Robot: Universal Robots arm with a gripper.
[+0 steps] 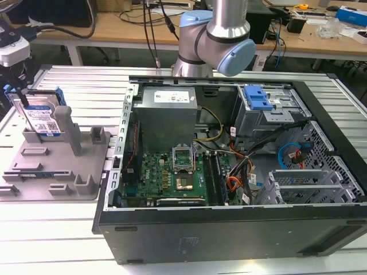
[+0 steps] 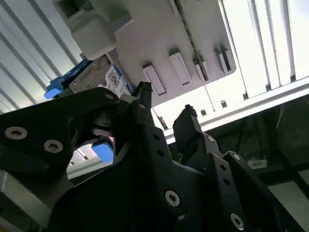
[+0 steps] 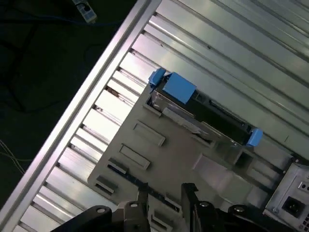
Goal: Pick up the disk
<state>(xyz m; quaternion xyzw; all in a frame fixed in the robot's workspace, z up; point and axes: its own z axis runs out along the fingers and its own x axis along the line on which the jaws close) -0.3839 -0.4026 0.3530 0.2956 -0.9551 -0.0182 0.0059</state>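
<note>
Exterior view, disk: the disk [image 1: 41,117] stands on edge in a slot at the far corner of the fixture [image 1: 57,166], with its label towards the camera and a blue rail on each side.
Exterior view, fixture: grey, lying flat on the slatted bench [image 1: 51,229] at the exterior view's left, just beside the open case [image 1: 229,229].
Exterior view, arm: a joint of the arm [image 1: 215,34] shows behind the case.
First wrist view, tool: the tool [image 3: 165,192] hangs above the fixture, its fingers apart with a clear gap, holding nothing.
First wrist view, disk: seen edge-on from above, upright in its slot, apart from the fingertips.
Second wrist view, tool: two black fingers are parted, with nothing between them.
Second wrist view, disk: its label and one blue rail show beyond the fingers, untouched, next to a fixture post.
</note>
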